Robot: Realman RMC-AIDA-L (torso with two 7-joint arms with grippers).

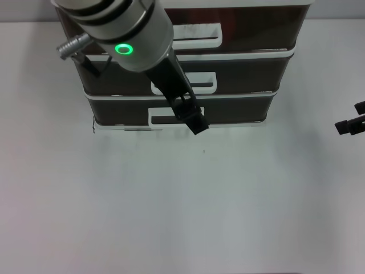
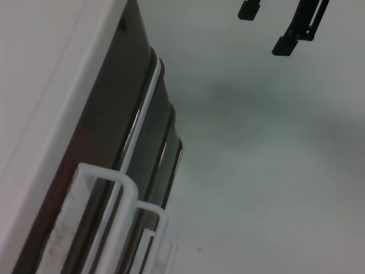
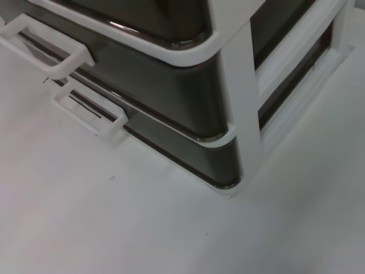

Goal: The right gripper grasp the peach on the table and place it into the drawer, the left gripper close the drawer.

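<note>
No peach shows in any view. The drawer (image 1: pixel 256 34), the top one of a dark-brown cabinet, sits pushed in level with the two below it, its long white handle (image 1: pixel 199 41) facing me. My left gripper (image 1: pixel 195 121), on the silver arm with the green ring (image 1: pixel 124 49), hangs in front of the lowest drawer with its fingers apart and nothing in them. My right gripper (image 1: pixel 351 117) stands open and empty over the white table (image 1: pixel 182 205) at the far right; it also appears in the left wrist view as the right gripper (image 2: pixel 266 28).
The two lower drawers (image 1: pixel 245 74) carry shorter white handles (image 3: pixel 91 114). The cabinet's white frame post (image 3: pixel 239 108) stands at its right corner. Bare white table spreads in front of and beside the cabinet.
</note>
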